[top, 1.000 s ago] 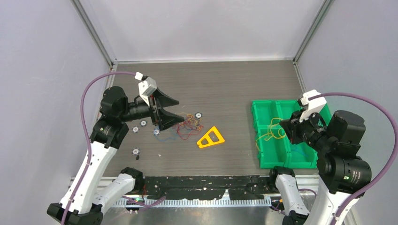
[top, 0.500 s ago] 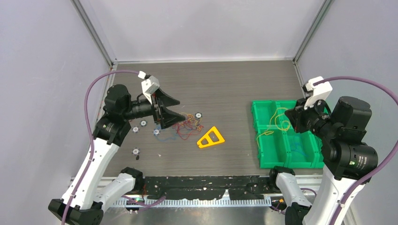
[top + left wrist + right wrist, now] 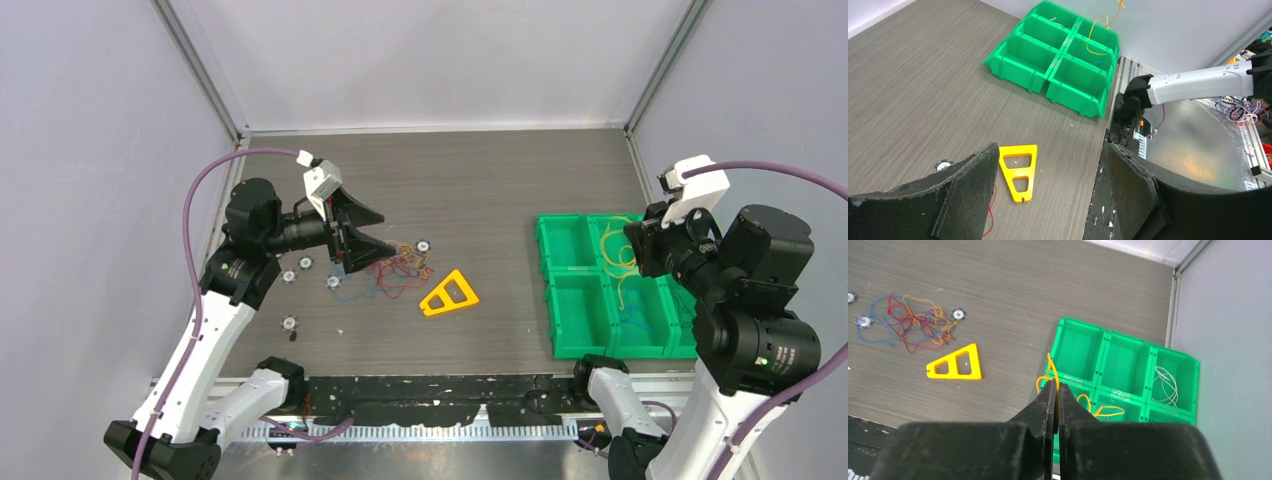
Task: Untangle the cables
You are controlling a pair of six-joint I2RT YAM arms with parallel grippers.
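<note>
The right tool [image 3: 1056, 386], pinched shut on the yellow cable [image 3: 1050, 365] above the green bins [image 3: 1104, 355] at right, should lower it fully before releasing; the left tool [image 3: 385, 233] gapes wide over the tangled cables [image 3: 392, 270] at left.

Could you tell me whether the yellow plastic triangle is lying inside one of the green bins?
No, the yellow triangle lies flat on the table, clear of the green bins.
</note>
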